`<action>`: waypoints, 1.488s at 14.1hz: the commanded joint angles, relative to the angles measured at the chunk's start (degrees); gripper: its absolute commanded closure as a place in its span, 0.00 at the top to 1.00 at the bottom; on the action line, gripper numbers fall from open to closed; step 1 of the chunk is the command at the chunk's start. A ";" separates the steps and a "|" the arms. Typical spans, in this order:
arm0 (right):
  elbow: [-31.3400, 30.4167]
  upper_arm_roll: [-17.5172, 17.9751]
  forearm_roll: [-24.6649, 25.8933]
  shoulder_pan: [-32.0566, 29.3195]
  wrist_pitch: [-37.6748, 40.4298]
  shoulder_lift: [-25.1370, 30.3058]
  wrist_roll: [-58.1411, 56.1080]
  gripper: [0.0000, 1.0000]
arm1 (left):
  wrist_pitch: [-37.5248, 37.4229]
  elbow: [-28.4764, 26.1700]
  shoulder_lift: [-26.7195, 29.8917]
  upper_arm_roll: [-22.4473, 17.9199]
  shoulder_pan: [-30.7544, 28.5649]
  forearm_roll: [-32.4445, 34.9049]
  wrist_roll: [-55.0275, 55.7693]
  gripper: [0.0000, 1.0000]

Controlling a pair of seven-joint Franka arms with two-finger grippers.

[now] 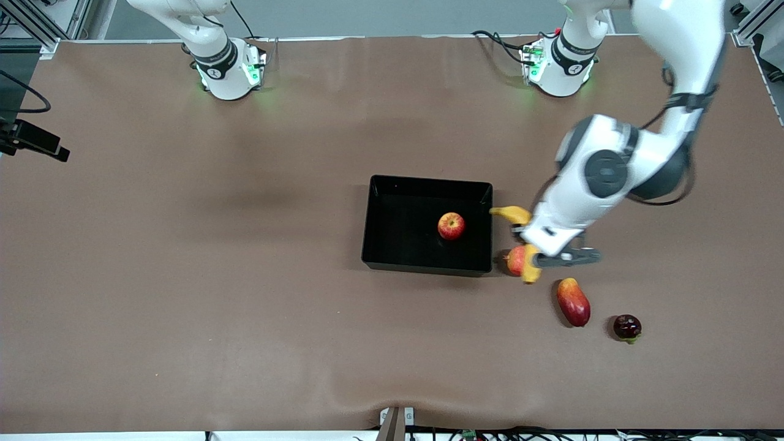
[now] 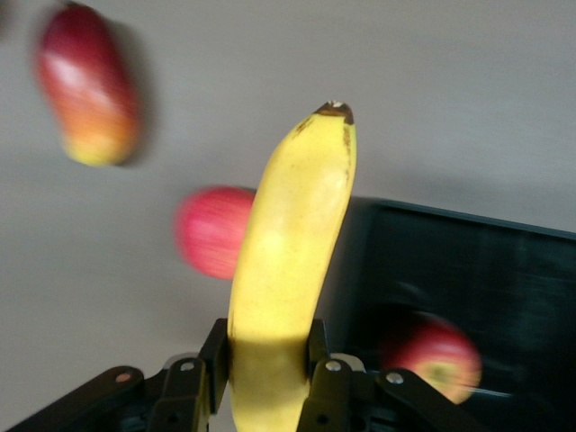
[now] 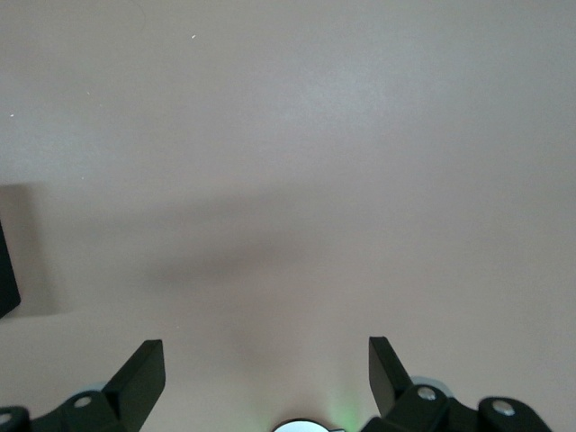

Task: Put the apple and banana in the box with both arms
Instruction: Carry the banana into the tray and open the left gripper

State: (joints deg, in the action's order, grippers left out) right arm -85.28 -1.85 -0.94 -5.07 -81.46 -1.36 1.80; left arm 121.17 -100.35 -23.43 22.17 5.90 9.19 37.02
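apple [image 1: 451,225]: 1 | banana [image 1: 513,214]: 1 | box [image 1: 380,245]: 1 | other fruits: 3 | arms: 2

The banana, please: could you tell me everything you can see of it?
The banana is a single curved yellow fruit with smooth skin and a dark tip. The left claw is shut on it around its middle, holding it in the air just beside the box wall at the left arm's end, above a red fruit on the table. Only the claw's fingers touch it.
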 commanded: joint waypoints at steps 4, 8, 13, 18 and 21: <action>-0.15 0.62 0.68 -1.35 0.34 0.13 -0.39 1.00 | -0.15 5.17 -6.44 -0.81 13.15 0.39 13.33 0.00; -0.24 0.62 0.68 -1.35 0.51 0.05 -0.39 1.00 | 1.52 8.67 -11.97 -0.89 17.99 0.39 20.44 0.00; -0.24 0.62 0.68 -1.26 0.51 0.05 -0.39 1.00 | 7.84 12.81 -19.88 -1.68 21.43 5.30 23.00 0.00; -0.24 0.71 0.68 -1.17 0.51 -0.04 -0.31 1.00 | 11.81 12.90 -21.40 -3.88 21.97 9.41 23.46 1.00; -0.24 0.71 0.59 -1.08 0.60 0.05 -0.31 1.00 | 9.37 13.60 -17.37 -3.97 20.13 12.08 23.28 1.00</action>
State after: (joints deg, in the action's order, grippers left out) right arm -85.40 -1.88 -0.94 -5.39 -81.27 -1.59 1.80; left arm 132.44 -86.81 -44.77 18.81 26.58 19.52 58.75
